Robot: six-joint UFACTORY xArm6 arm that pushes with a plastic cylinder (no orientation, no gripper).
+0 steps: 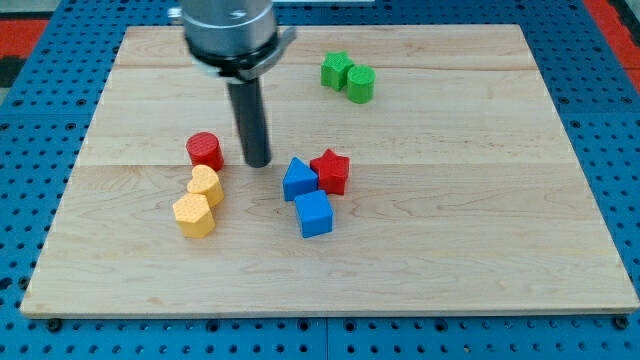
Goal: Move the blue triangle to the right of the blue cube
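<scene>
The blue triangle (298, 179) lies near the middle of the wooden board (470, 230). The blue cube (314, 214) sits just below it and slightly to the right, touching it. A red star (330, 171) touches the triangle's right side. My tip (258, 163) rests on the board to the left of the blue triangle, a short gap apart, and right of a red cylinder (205, 151).
Two yellow blocks (205, 185) (193, 215) sit below the red cylinder at the left. A green star (335, 70) and a green cylinder (360, 84) stand together near the view's top. A blue pegboard (610, 120) surrounds the board.
</scene>
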